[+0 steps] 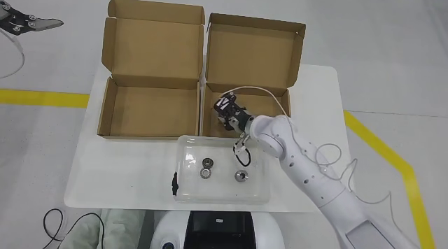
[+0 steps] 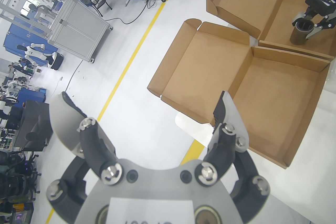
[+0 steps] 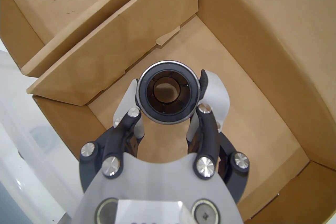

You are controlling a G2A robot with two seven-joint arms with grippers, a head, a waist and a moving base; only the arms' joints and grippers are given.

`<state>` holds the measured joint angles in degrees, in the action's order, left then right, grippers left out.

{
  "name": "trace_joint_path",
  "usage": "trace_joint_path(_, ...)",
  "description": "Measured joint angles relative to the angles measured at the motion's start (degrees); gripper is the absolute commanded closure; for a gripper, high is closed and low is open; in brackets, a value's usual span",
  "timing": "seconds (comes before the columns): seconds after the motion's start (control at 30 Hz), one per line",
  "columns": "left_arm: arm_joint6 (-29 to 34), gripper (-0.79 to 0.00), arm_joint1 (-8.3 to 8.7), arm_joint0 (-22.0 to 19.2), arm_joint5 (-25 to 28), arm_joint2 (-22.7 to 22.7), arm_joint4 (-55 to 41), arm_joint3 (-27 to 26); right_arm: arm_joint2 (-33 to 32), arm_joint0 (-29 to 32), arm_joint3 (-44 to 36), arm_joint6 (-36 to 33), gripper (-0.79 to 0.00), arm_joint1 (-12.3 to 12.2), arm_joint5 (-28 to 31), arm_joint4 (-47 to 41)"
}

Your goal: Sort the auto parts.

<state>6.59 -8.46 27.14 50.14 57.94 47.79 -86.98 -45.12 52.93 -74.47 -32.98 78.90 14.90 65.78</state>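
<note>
Right wrist view: right gripper (image 3: 170, 83) clasps 1 upright cylindrical bearing (image 3: 147, 104) inside the right cardboard box (image 3: 249, 51); left gripper (image 2: 143, 104) spread wide.

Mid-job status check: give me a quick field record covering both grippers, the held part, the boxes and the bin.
Right gripper: shut on a cylindrical bushing, inside the right box
Bushing: upright, bore facing the wrist camera; floor contact unclear
Left gripper: open, holding nothing, over the floor beyond the left box
Left box: lid open, bare cardboard floor showing
Clear bin: holds three small round parts
</note>
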Motion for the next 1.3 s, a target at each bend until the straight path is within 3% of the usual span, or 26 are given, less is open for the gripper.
trace_joint_path(0.17,0.0,-0.785,0.00,0.0,0.0,0.0,0.0,0.0,0.2,-0.5,1.1,0.3,-0.286,0.4,0.2,-0.5)
trace_joint_path(0.33,0.0,-0.785,0.00,0.0,0.0,0.0,0.0,0.0,0.3,-0.7,1.7,0.7,-0.354,0.7,0.5,-0.6)
trace_joint_path(0.57,0.0,-0.785,0.00,0.0,0.0,0.0,0.0,0.0,-0.7,-0.1,-0.7,0.9,-0.388,0.5,0.8,0.5)
trace_joint_path(0.83,0.0,-0.785,0.00,0.0,0.0,0.0,0.0,0.0,-4.0,3.6,-9.9,0.0,-0.391,-1.0,2.2,4.1)
trace_joint_path(1.0,0.0,-0.785,0.00,0.0,0.0,0.0,0.0,0.0,-6.9,7.7,-18.7,-0.3,-0.480,-2.3,4.5,6.3)
trace_joint_path(1.1,0.0,-0.785,0.00,0.0,0.0,0.0,0.0,0.0,-8.8,10.7,-23.9,-0.3,-0.468,-3.1,6.4,7.4)
trace_joint_path(1.3,0.0,-0.785,0.00,0.0,0.0,0.0,0.0,0.0,-11.3,16.0,-32.1,-0.1,-0.345,-4.8,15.3,9.8)
